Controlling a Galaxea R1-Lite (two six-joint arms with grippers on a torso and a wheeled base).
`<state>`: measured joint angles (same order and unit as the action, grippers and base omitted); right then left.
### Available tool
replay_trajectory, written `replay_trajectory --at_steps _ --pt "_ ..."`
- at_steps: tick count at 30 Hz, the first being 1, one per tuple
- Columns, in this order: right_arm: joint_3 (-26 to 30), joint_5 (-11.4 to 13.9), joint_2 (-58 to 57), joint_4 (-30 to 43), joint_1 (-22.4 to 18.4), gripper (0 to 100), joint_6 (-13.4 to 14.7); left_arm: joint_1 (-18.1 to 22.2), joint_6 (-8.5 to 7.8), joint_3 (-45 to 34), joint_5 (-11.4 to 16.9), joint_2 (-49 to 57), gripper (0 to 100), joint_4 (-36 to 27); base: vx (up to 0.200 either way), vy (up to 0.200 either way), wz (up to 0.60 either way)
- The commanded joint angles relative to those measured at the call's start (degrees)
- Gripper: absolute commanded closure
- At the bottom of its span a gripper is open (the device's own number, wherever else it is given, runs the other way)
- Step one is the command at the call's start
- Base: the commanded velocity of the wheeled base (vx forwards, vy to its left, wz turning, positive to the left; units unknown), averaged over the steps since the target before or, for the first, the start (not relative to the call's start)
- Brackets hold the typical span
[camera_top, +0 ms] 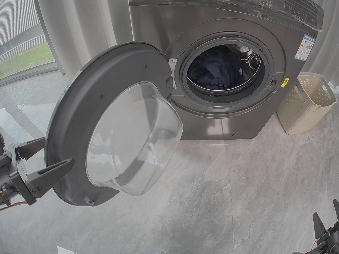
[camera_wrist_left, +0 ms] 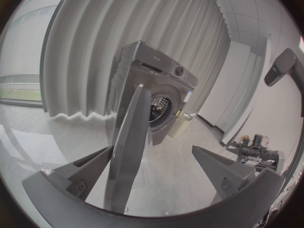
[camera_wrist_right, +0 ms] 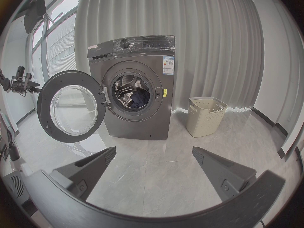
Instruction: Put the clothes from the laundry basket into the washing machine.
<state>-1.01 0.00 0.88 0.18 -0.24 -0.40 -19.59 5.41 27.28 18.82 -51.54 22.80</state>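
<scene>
The grey washing machine (camera_top: 155, 25) stands with its round door (camera_top: 106, 124) swung wide open. Dark clothes (camera_top: 217, 69) lie inside the drum, and the right wrist view shows the clothes (camera_wrist_right: 137, 98) too. The cream laundry basket (camera_top: 305, 103) sits on the floor to the machine's right; no clothes show above its rim. My left gripper (camera_top: 58, 150) is open, its fingers (camera_wrist_left: 95, 162) straddling the door's outer rim (camera_wrist_left: 126, 162), which sits close to one finger. My right gripper (camera_wrist_right: 154, 148) hangs open and holds nothing, low at the right (camera_top: 326, 217), well back from the machine.
Grey marble floor (camera_top: 229, 194) stretches open between me and the machine. White curtains (camera_wrist_right: 215, 48) hang behind the machine and basket (camera_wrist_right: 205, 116). A window (camera_top: 21, 46) is at the far left. The open door takes up the space left of the drum opening.
</scene>
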Motion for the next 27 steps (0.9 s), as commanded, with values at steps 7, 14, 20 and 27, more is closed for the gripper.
replay_trajectory --at_steps 7,14,20,27 --pt "1.0 0.0 -0.9 0.0 0.0 0 0.1 -6.0 2.59 4.2 -6.5 -0.2 0 0.4 0.000 0.000 0.00" --pt "1.0 0.0 -0.9 0.0 0.0 0 0.1 8.4 2.85 7.8 -9.0 -4.1 0 2.8 0.000 0.000 0.00" --pt "1.0 0.0 -0.9 0.0 0.0 0 0.1 11.9 0.21 6.1 -8.8 -9.0 0 2.9 0.000 0.000 0.00" --pt "1.0 0.1 -0.9 0.0 0.0 0 -0.2 4.0 0.12 5.9 -8.6 -11.8 0 2.8 0.000 0.000 0.00"
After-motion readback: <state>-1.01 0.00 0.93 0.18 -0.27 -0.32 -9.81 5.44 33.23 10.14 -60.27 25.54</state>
